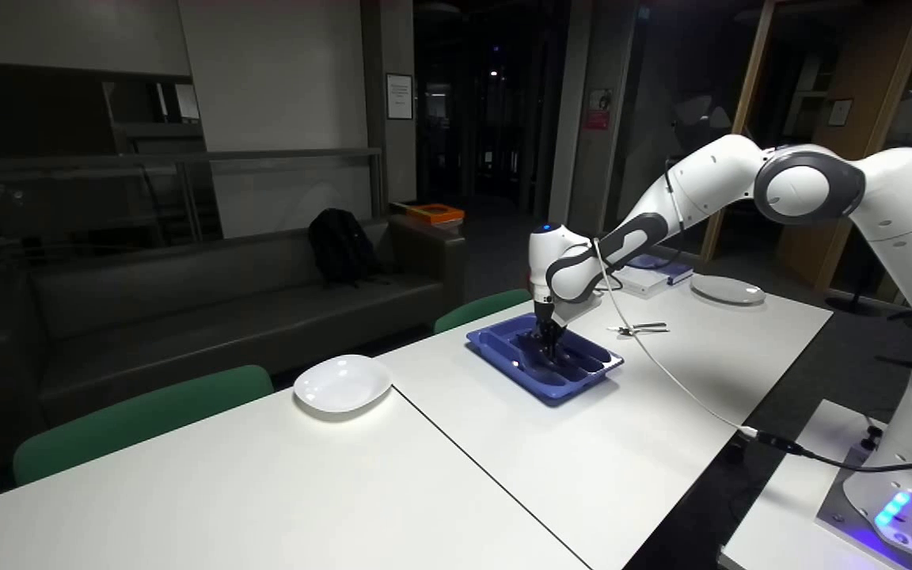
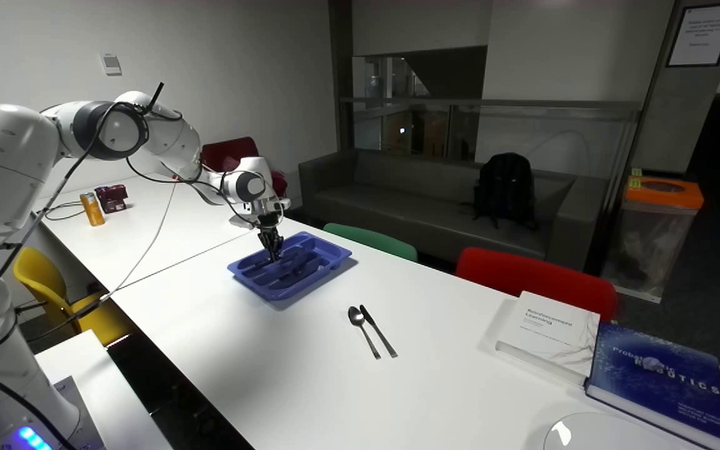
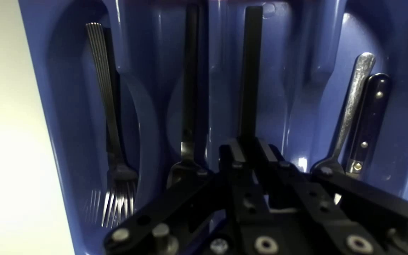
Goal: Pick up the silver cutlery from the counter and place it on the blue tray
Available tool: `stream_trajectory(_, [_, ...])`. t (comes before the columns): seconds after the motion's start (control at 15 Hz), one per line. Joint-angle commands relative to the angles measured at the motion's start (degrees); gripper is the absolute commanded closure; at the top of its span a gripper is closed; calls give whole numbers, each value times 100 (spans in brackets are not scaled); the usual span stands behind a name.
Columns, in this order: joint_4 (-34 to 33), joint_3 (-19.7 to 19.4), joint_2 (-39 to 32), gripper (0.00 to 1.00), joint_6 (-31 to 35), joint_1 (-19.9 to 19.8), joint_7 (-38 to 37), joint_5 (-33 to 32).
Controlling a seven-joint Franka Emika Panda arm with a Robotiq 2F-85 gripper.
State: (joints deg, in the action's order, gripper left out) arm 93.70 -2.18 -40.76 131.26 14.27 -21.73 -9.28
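Silver cutlery (image 2: 356, 316) lies partly on the white counter (image 2: 335, 400) and partly in the blue tray (image 1: 511, 370). On the counter, in an exterior view, a spoon (image 2: 364, 332) and a knife (image 2: 379, 332) rest side by side at the tray's 4 o'clock, the spoon's handle pointing to 5 o'clock. Pointing down into the tray, the gripper (image 3: 250, 148) stands narrow, clamped on a black handle (image 3: 252, 71) that runs toward 12 o'clock in the wrist view. From the gripper there, a fork (image 3: 109, 106) lies between 9 and 10 o'clock, a dark utensil (image 3: 190, 81) with a silver neck between 10 and 11, and a silver handle (image 3: 351, 102) at 2 o'clock, just beside a riveted handle (image 3: 368, 122). In an exterior view, a white plate (image 1: 343, 384) sits at the tray's 9 o'clock; another plate (image 1: 727, 290) lies near 2 o'clock, well apart from the tray.
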Motion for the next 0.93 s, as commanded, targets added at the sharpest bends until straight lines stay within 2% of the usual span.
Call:
stream_trajectory(0.0, [-69,19,-5,97,-99,22,-132,116])
stream_trajectory(0.8, [100,21,66,97,-16,115,-278,69])
stream_trajectory(0.87, [106,24,73,62,-24,109,-250,64])
